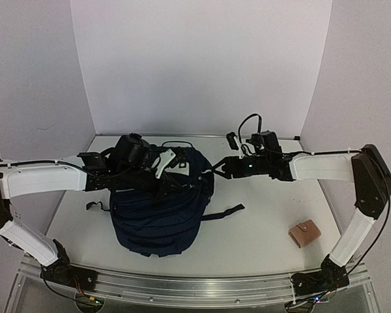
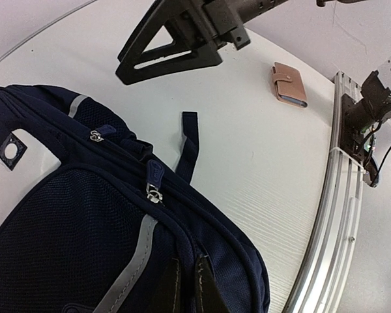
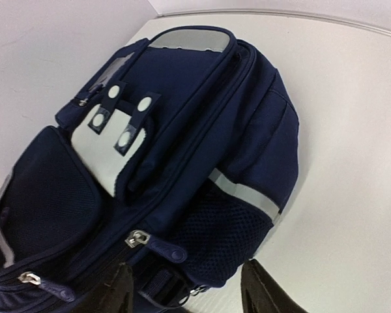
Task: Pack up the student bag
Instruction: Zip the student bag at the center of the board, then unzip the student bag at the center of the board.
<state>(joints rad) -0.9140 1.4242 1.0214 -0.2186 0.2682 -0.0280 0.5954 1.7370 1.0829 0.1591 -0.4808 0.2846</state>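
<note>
Student bag (image 1: 158,218): navy, lay on the table (image 1: 267,208), left of centre. Left gripper (image 2: 186,283) was closed, its fingertips against the bag's fabric. Right gripper (image 1: 218,168) stood parted and empty, just beside the bag's upper right side.

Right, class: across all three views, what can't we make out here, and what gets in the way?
- Inside the student bag: every view shows only outer fabric.
- The left gripper: the left wrist view's bottom edge crops its fingers, and the top view shows it dark against the navy bag. Whether it pinches fabric is unclear.
- The tan wallet: closed, so its contents are hidden; tiny in the top view.
</note>
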